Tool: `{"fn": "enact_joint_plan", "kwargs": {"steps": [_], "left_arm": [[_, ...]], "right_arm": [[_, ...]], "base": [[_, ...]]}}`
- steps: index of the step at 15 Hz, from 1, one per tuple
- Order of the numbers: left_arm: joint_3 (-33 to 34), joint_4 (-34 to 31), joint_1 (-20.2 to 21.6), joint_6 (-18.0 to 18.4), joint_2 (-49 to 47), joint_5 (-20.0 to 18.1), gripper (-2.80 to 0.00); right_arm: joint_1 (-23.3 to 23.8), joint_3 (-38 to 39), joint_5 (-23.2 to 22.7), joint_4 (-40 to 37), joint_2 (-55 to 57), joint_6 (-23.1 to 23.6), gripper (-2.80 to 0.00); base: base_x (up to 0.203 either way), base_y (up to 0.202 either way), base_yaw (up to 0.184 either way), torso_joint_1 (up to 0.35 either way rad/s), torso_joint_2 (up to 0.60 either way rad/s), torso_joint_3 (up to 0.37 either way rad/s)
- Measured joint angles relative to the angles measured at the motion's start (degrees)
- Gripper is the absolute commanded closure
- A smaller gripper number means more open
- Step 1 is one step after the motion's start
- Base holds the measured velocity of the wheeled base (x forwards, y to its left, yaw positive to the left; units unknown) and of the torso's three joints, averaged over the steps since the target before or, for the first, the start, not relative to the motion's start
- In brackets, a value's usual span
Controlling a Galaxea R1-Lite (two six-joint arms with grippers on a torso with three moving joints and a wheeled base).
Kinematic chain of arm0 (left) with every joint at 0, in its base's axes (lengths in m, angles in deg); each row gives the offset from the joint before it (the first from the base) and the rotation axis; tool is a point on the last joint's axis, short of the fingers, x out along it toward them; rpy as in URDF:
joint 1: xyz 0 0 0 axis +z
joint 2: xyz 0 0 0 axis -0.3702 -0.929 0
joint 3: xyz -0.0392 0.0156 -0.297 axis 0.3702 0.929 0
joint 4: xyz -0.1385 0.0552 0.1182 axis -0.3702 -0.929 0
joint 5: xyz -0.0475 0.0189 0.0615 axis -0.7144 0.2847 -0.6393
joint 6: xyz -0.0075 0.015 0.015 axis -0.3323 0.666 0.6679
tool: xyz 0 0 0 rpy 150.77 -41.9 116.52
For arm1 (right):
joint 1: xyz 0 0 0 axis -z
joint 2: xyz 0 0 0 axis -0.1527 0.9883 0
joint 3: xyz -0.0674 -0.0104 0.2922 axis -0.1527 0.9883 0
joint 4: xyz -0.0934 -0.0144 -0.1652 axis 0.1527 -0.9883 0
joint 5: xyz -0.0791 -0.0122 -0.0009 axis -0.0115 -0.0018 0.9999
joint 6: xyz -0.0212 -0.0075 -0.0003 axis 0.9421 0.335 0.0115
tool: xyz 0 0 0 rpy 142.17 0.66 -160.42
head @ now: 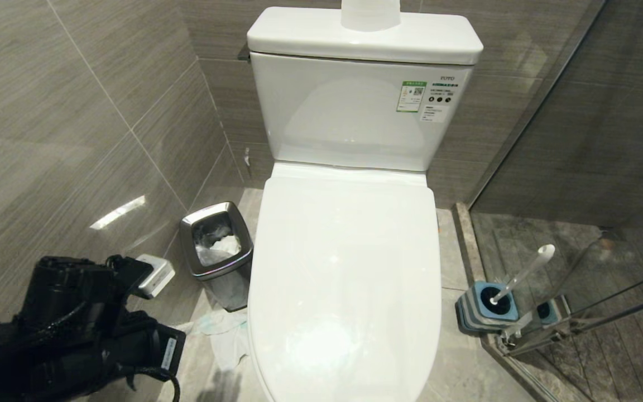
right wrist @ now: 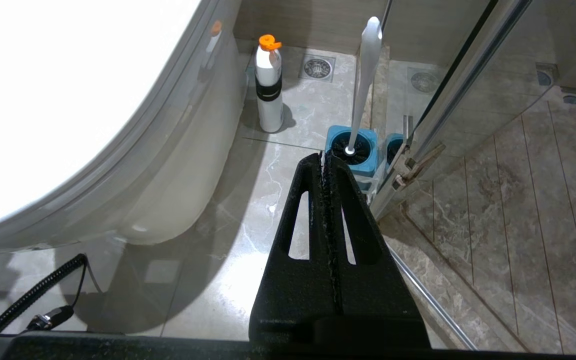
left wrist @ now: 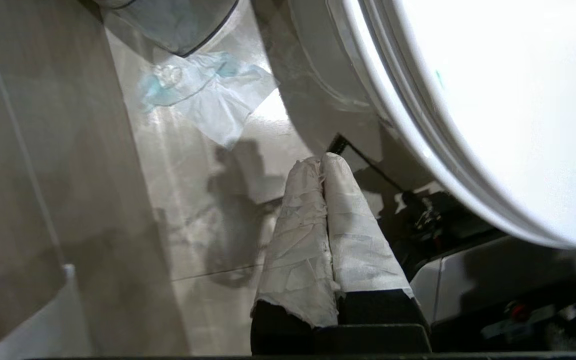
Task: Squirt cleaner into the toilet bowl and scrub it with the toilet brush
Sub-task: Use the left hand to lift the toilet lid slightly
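The white toilet bowl (head: 344,268) fills the middle of the head view with its lid down. To its right the toilet brush (head: 522,273) leans in a blue-topped square holder (head: 486,307) beside the glass partition. The cleaner, a white bottle with an orange cap (right wrist: 269,85), stands on the floor by the toilet's base. My left arm (head: 76,324) is low at the toilet's left. Its white-wrapped gripper (left wrist: 322,159) is shut and empty, near the floor by the lid's edge (left wrist: 493,100). My right gripper (right wrist: 324,156) is shut and empty, pointing toward the brush holder (right wrist: 353,150).
A steel waste bin (head: 218,251) stands left of the toilet, with crumpled tissue (head: 226,335) on the floor in front of it. A glass shower partition (head: 578,167) closes the right side. A white paper roll (head: 370,14) sits on the tank. Tiled wall at left.
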Motion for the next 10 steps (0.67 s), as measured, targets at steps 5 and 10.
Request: {"fn": "enact_joint_plan", "kwargs": {"steps": [5,10], "left_arm": [[1.18,14.11,-0.11,-9.88,-9.28,-0.64,0.00],[2.20,16.62,1.70,-24.35,-11.57,-6.98,0.00]], "right_arm": [[0.00,0.00,-0.02,-0.01,0.00,0.00,0.00],[0.00,0.00,0.00,0.01,0.00,0.00,0.00]], "base": [[0.000,0.000,0.000,0.000,0.00,0.000],[0.000,0.000,0.000,0.000,0.00,0.000]]}}
